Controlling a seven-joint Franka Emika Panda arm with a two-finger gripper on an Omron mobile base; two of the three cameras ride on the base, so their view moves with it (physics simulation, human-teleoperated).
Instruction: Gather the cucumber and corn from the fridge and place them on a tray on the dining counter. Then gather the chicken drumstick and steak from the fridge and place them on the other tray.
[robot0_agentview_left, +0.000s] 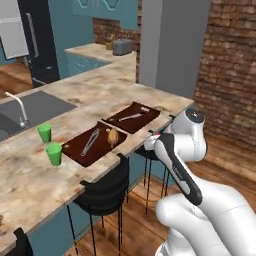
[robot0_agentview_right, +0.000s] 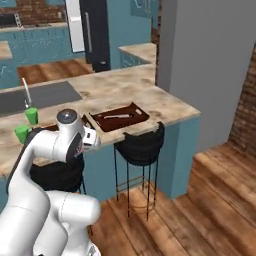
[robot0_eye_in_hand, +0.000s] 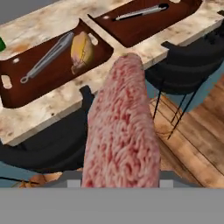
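Observation:
My gripper (robot0_agentview_left: 150, 142) is shut on the steak (robot0_eye_in_hand: 120, 131), a pinkish-red marbled slab that hides the fingers in the hand view. It hangs just off the dining counter's (robot0_agentview_left: 100, 95) front edge, above a black stool. The chicken drumstick (robot0_eye_in_hand: 82, 51) lies on the nearer dark brown tray (robot0_eye_in_hand: 26, 83) beside silver tongs (robot0_eye_in_hand: 48, 57). The other tray (robot0_eye_in_hand: 144, 26) holds only a silver utensil. The dark fridge (robot0_agentview_left: 42, 40) stands far back on the left. The cucumber and the corn are out of view.
Two green cups (robot0_agentview_left: 45, 132) stand left of the trays, near a sink (robot0_agentview_left: 30, 112) with a faucet. Black bar stools (robot0_agentview_left: 107, 192) line the counter's front. A grey pillar (robot0_agentview_left: 170, 45) and a brick wall close the right side.

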